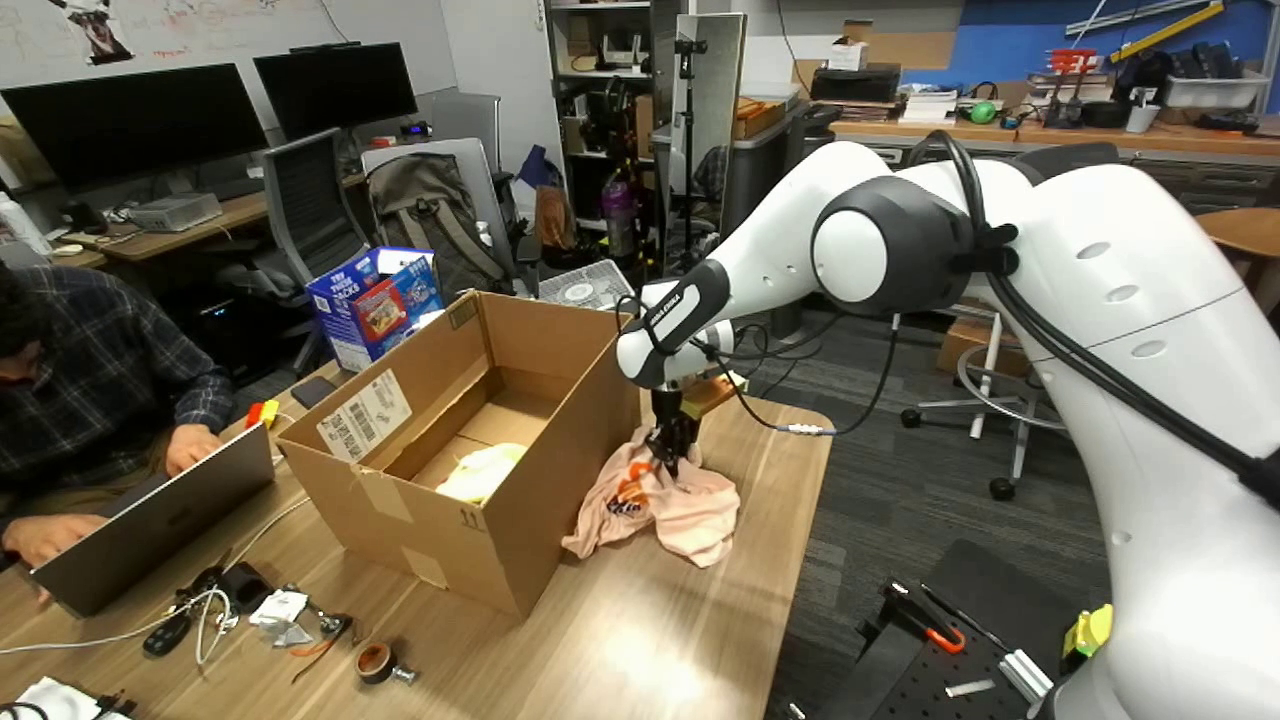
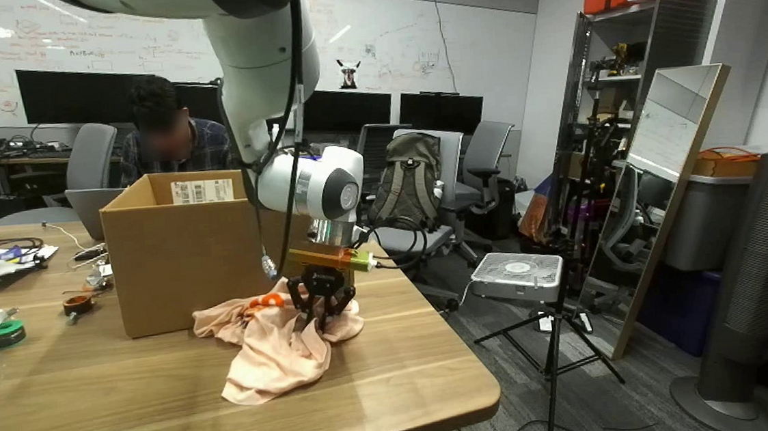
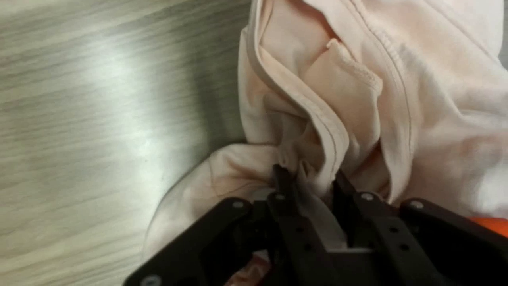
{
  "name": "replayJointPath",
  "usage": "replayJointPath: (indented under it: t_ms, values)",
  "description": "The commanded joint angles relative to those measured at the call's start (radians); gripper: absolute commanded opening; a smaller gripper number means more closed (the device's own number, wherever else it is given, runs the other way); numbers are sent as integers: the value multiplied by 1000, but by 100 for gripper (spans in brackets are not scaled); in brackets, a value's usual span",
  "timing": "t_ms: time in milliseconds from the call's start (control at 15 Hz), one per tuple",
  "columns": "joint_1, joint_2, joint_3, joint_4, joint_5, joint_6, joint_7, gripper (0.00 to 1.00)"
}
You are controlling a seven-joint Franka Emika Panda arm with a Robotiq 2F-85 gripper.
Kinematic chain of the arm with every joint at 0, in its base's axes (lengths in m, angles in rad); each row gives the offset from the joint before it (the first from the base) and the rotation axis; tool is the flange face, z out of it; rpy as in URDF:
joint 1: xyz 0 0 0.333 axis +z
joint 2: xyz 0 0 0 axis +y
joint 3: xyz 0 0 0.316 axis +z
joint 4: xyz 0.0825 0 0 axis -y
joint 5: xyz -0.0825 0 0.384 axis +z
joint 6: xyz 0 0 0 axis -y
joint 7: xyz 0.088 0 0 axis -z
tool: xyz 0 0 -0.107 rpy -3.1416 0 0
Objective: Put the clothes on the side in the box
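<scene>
The peach garment [image 1: 705, 510], one of the clothes, lies crumpled on the table beside the brown cardboard box [image 1: 565, 480]; an orange print shows on it. Inside the box, whose top is open, rests a pale yellow garment [image 1: 483, 472]. In both exterior views my gripper [image 2: 317, 322] points down into the peach cloth. Up close in the wrist view, folds of the garment [image 3: 444, 91] are bunched between the fingertips of my gripper [image 3: 308, 174], which has drawn narrow on them. The lower tips are partly hidden by fabric.
The tall box wall [image 2: 182, 265] stands right next to the garment. A blue carton [image 1: 370, 305] is behind the box. A person sits at a laptop [image 1: 150, 530] on the far side. A tape roll [image 1: 375, 662] and cables lie near the box, and the table edge [image 2: 454, 415] is close.
</scene>
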Motion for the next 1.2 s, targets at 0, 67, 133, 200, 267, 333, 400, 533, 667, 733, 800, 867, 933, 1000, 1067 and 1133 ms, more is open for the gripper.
replayJointPath:
  t_ms: [0,67,133,200,267,333,400,533,667,733,800,867,933,1000,1067,1133]
  values:
    - [-10,-17,12,-1,38,23,-2,2]
    - [-11,-26,13,-8,46,32,1,0]
    - [-13,-40,16,-19,56,43,2,0]
    - [-14,-50,18,-26,65,48,3,3]
    - [-17,-66,22,-37,78,60,2,3]
    - [-19,-79,26,-45,88,70,-1,3]
    - [-23,-96,31,-56,100,75,-5,3]
    - [-32,-138,43,-87,128,92,-15,3]
    - [-45,-186,55,-122,161,110,-25,3]
    - [-54,-222,61,-150,178,121,-32,3]
    - [-62,-254,66,-175,195,130,-41,3]
    - [-71,-290,72,-201,219,138,-48,3]
    - [-83,-324,79,-225,247,145,-61,3]
    - [-95,-372,86,-259,280,147,-70,3]
    - [-103,-410,90,-283,311,143,-82,3]
    - [-109,-448,92,-307,345,148,-97,3]
